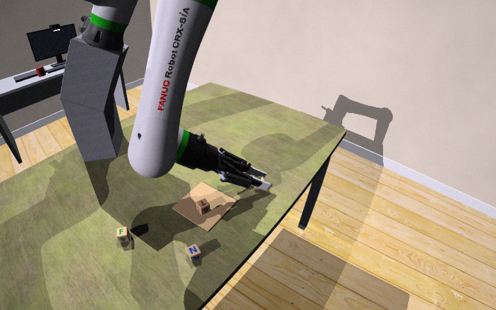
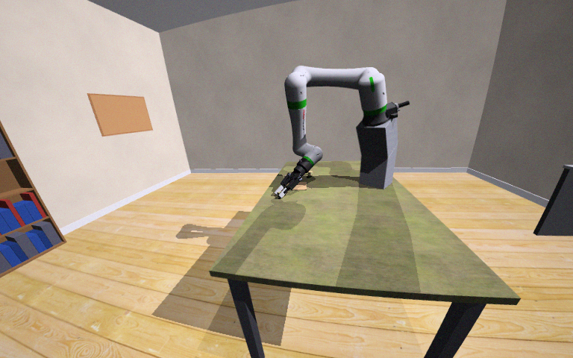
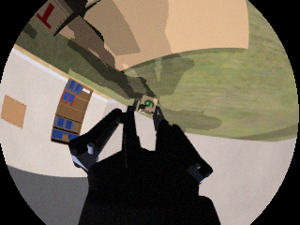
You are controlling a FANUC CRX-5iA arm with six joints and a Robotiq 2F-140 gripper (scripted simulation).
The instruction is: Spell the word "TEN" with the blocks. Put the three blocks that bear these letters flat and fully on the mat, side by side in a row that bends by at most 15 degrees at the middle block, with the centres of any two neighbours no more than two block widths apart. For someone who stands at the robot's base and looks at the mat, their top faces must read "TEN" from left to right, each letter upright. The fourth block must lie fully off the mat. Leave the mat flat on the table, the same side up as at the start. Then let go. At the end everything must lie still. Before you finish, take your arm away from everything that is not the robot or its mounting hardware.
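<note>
Our hand (image 1: 263, 179) (image 2: 280, 193) (image 3: 145, 108) stands partly apart, unclamped, around the green-marked block (image 1: 260, 178) (image 3: 148, 103), off the mat (image 1: 201, 188) (image 2: 300, 186) (image 3: 211, 23) toward two o'clock from above. We should widen evenly, then back straight out without nudging it.

Four small blocks (image 1: 202, 206) (image 1: 121, 234) (image 1: 193, 252) (image 1: 260, 179) (image 3: 148, 104) (image 3: 48, 18) in all. One square mat (image 1: 206, 223) (image 2: 301, 186) (image 3: 211, 23) and one tabletop (image 1: 234, 117) (image 2: 338, 236) (image 3: 234, 94). One robot arm (image 1: 157, 139) (image 2: 333, 77) with one pincer (image 1: 263, 179) (image 2: 279, 192) (image 3: 145, 108), which has two fingers, and one grey pedestal (image 1: 84, 80) (image 2: 374, 151). Around the room: one monitor (image 1: 51, 42), one red cup-like object (image 1: 40, 71), one brown wall board (image 2: 120, 114) (image 3: 13, 112) and one bookcase (image 2: 16, 192) (image 3: 75, 105). The books are too small to count reliably.
</note>
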